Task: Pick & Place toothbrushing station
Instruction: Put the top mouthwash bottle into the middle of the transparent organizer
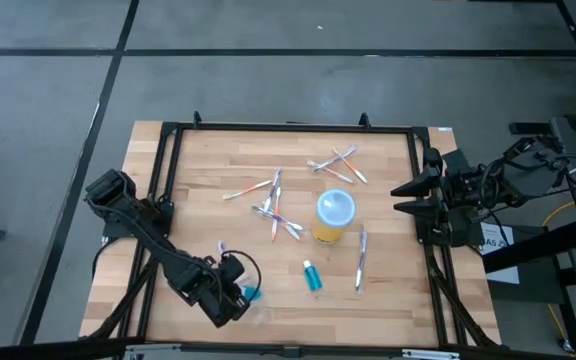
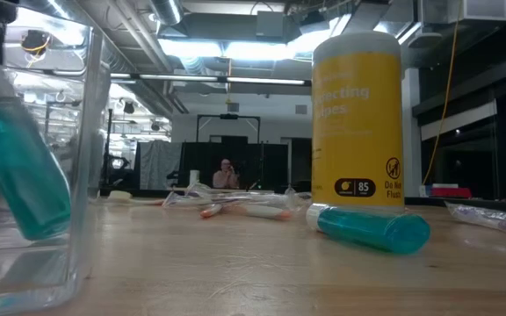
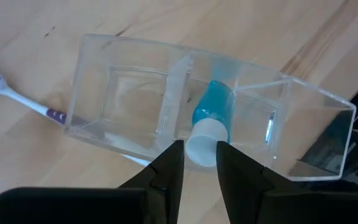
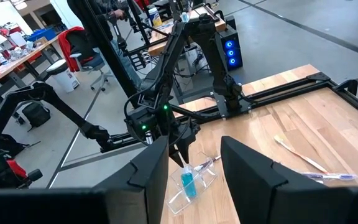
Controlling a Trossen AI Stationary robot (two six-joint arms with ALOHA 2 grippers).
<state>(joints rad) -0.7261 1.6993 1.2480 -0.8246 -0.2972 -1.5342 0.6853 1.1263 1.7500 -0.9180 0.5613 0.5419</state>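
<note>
High view: left claw (image 1: 240, 297) low over the table's (image 1: 388, 300) near-left part, at a clear box (image 1: 253, 295) with a teal tube (image 1: 252, 293) in it. Right claw (image 1: 400, 197) waiting open, empty, at the right edge. Yellow cup (image 1: 333, 216) mid-table, brushes (image 1: 276, 208) scattered around.

Left wrist view: fingers (image 3: 169, 171) partly open beside the tube's white cap (image 3: 205, 143), grip impossible to tell.

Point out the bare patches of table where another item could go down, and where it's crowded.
Bare wood lies along the near edge between the teal tube and the clear organizer under the left gripper, and in the far left corner. It is crowded mid-table: toothbrushes beside the yellow canister. The right gripper waits at the right edge.
</note>
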